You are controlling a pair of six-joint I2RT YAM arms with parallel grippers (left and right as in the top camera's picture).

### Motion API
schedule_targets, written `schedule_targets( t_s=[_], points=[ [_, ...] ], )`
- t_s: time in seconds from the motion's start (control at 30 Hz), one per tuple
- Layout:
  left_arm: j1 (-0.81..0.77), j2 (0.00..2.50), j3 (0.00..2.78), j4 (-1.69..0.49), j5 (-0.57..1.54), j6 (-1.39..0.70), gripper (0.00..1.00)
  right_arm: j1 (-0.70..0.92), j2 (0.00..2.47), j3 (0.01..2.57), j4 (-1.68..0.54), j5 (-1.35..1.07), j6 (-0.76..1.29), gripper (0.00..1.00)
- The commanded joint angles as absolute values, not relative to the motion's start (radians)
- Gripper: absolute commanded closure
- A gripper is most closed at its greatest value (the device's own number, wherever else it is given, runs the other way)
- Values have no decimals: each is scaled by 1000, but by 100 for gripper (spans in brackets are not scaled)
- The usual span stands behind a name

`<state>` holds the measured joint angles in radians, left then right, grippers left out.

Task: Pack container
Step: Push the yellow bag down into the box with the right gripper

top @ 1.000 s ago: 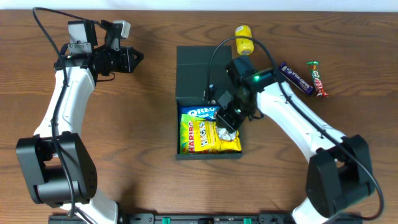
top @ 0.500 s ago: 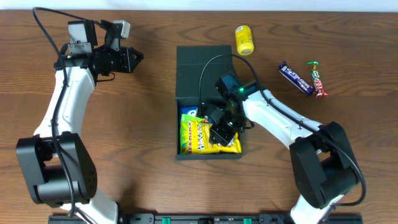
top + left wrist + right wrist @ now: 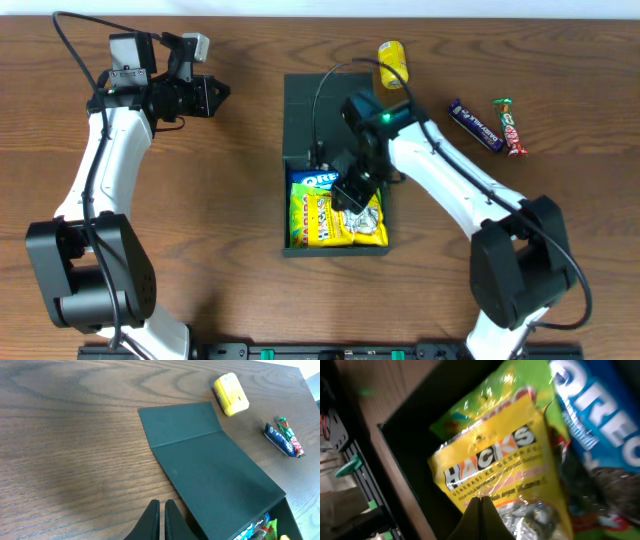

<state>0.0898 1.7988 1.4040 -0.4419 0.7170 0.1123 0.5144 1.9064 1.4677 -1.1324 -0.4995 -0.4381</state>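
The container is a dark green-black box with its flap lid open flat behind it. Inside lie a blue Oreo packet, a green-yellow Haribo bag and a yellow Hacks bag. My right gripper is shut and hangs over the box's right half. In the right wrist view its tips are just above the Hacks bag, beside a silver wrapper. My left gripper is shut and empty, far left of the lid.
A yellow can lies behind the lid on its side. A dark blue bar and a red-green bar lie at the right. The left wrist view also shows the can and the bars.
My right gripper went down and left into the box's contents, then came back up. The left arm has not moved.
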Motion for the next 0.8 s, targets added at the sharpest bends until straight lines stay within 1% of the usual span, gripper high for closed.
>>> schedule_targets(
  t_s=[0.0,0.03,0.1,0.3,0.47,0.63,0.77],
  points=[
    [91,1785,1428,-448,702,134,93,511,1895,1476,-1148,-425,-437,99],
    [91,1785,1428,-449,702,134,94,511,1895,1474,-1157,-365,-415,99],
    [91,1785,1428,-449,702,134,93,511,1895,1473,-1172,-319,-403,99],
    [91,1785,1428,-448,698,134,94,482,1895,1467,-1194,-286,-372,98],
    [91,1785,1428,-448,694,134,93,458,1895,1407,-1188,-284,-384,98],
    [91,1785,1428,-447,694,134,93,458,1895,1314,-1131,-303,-390,99],
    [91,1785,1428,-444,694,134,93,458,1895,1292,-1115,-303,-389,98]
  ],
)
